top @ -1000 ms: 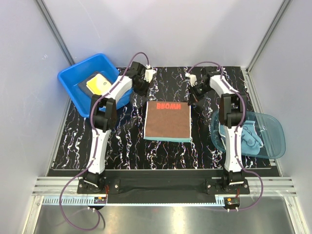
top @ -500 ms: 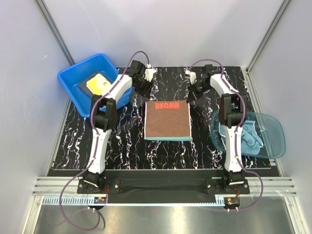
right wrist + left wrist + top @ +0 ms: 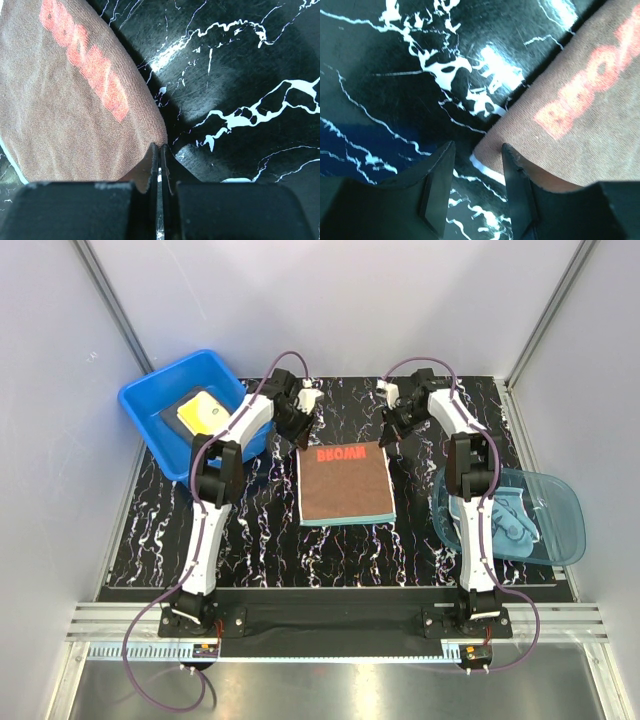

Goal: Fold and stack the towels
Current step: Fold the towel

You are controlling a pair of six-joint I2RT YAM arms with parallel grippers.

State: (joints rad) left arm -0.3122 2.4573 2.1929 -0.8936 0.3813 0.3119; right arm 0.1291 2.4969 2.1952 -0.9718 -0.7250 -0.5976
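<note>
Brown towel (image 3: 343, 485) now skewed, both arms drawn in to its far edge, left gripper (image 3: 300, 430) spread astride its far-left corner, right gripper (image 3: 387, 436) pinched onto its far-right corner, black marbled tabletop (image 3: 260, 540) showing on every side.

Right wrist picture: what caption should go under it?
The right gripper pinches a corner of the towel on the table.

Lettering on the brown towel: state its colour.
The lettering on the brown towel is red, clearest in the right wrist view.
</note>
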